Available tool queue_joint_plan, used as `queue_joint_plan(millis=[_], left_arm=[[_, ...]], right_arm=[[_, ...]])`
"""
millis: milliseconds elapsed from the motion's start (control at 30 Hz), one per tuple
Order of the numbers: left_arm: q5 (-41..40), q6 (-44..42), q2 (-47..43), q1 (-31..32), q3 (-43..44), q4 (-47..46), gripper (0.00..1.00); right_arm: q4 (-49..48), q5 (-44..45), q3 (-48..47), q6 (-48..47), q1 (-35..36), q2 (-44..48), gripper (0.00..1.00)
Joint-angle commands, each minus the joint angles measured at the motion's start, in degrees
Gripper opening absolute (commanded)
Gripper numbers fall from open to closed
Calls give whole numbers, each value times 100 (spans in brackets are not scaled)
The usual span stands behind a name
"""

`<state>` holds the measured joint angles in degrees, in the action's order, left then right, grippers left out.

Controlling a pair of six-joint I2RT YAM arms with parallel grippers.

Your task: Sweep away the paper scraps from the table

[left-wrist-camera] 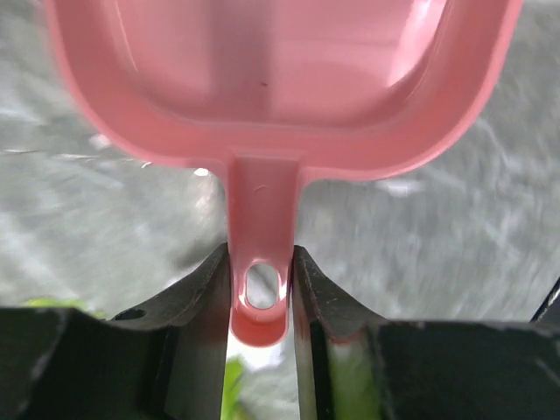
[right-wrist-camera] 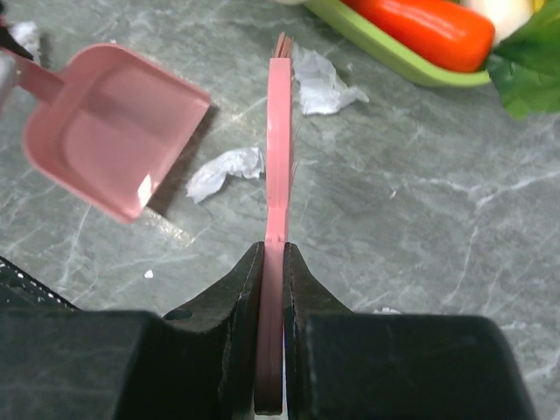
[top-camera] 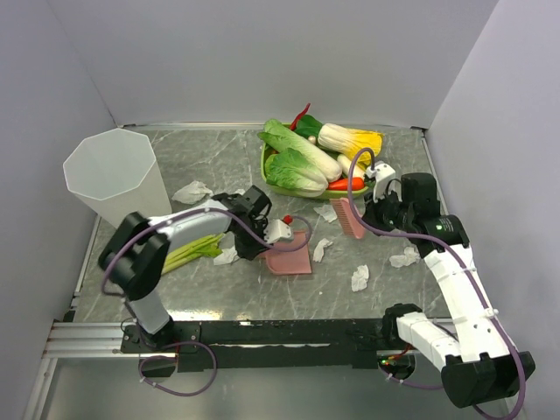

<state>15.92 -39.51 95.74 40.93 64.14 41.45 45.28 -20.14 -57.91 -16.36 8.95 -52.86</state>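
1. The table [top-camera: 201,149] (grey-green marble with pale veins) fills the top view. A tall translucent bin [top-camera: 112,175] is stood at its 10 o'clock corner, and a green tray [right-wrist-camera: 394,61] of vegetables is set at 1 o'clock.
2. The pink dustpan [top-camera: 289,260] is held near the middle of the table. Its handle is clamped between the narrow-set jaws of the left gripper [left-wrist-camera: 261,280]. Whether its lip touches the surface cannot be told.
3. The pink brush [right-wrist-camera: 278,131] is gripped by its handle in the right gripper [right-wrist-camera: 273,262], whose jaws are almost closed on it. In the right wrist view it is seen edge-on, its long axis running from 6 to 12 o'clock.
4. The paper scraps [top-camera: 360,277] are scattered across the table: 1 by the bin, 2 at 4 o'clock near the right arm, and others around the dustpan.
5. The nearest scrap [right-wrist-camera: 226,171] lies just beside the brush at its 9 o'clock, between the bristles and the dustpan's open mouth. The brush is judged the closer tool, so a sideways stroke across its long axis towards 9 o'clock is called for. Another bit [right-wrist-camera: 324,79] is left on the brush's far side, at 1 o'clock.
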Motion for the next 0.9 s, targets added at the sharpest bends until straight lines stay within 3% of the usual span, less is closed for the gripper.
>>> queue_joint_plan(millis=[0, 100, 167, 333, 600, 667, 800, 867], left_arm=[[-169, 1278, 638, 179, 371, -374, 32], [-37, 1507, 648, 231, 231, -786, 48], [-54, 1752, 577, 240, 126, -1102, 53], [-63, 1850, 472, 249, 11, -1218, 54], [60, 1753, 279, 249, -270, -1184, 49], [78, 1692, 191, 249, -323, -1095, 47], [429, 1657, 234, 232, -25, -587, 1], [508, 1543, 234, 240, 186, -261, 1]], right_arm=[[130, 221, -396, -16, -43, -49, 0], [236, 247, -528, -165, -77, -84, 0], [262, 483, -537, -244, -191, -32, 0], [727, 844, -590, -508, -552, 91, 0], [1150, 2373, -265, -579, -1147, -22, 0], [1141, 2637, -230, -614, -1264, -66, 0], [966, 3340, 129, -886, -1431, -145, 0], [799, 3657, 297, -1009, -1545, -259, 0]])
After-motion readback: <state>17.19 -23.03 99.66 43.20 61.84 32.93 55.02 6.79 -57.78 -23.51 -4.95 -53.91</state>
